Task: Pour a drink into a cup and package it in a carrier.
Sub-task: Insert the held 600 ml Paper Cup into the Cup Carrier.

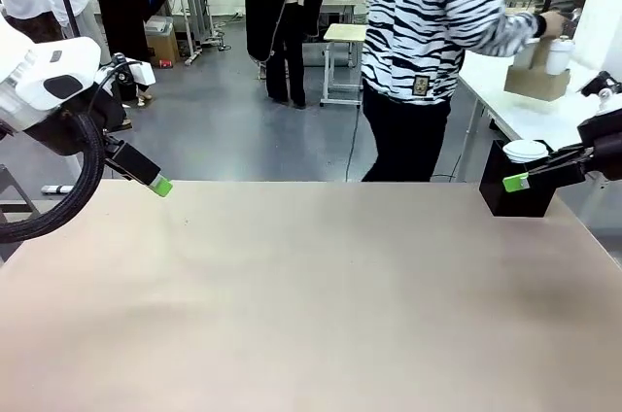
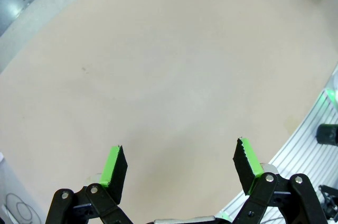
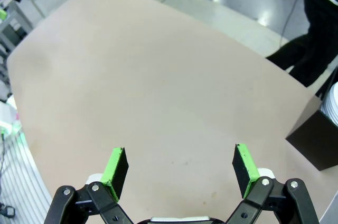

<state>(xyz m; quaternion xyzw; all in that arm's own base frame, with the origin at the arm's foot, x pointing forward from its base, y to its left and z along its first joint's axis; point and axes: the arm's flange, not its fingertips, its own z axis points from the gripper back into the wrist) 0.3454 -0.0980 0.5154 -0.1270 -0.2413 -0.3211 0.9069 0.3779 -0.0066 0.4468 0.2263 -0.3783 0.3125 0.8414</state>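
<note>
A person in a striped top [image 1: 428,14] stands at the far side, turned toward a side table [image 1: 525,116] on the right. Their hand [image 1: 551,23] is on a brown cardboard carrier [image 1: 533,82], which has a white cup [image 1: 559,57] in it. The drink is in view. My left gripper [image 1: 158,184] hovers open over the table's far left corner, with nothing between its fingers [image 2: 113,168]. At the far right edge my right gripper [image 1: 515,182] is open and empty too. In the wrist views the left gripper [image 2: 179,163] and the right gripper [image 3: 179,163] have bare tabletop beneath them.
A black box [image 1: 515,193] holding a stack of white lids [image 1: 526,151] stands at the table's far right corner, just behind my right fingertips; the black box [image 3: 317,139] also appears in the right wrist view. The wide beige table [image 1: 311,305] is bare. People and stools stand farther back.
</note>
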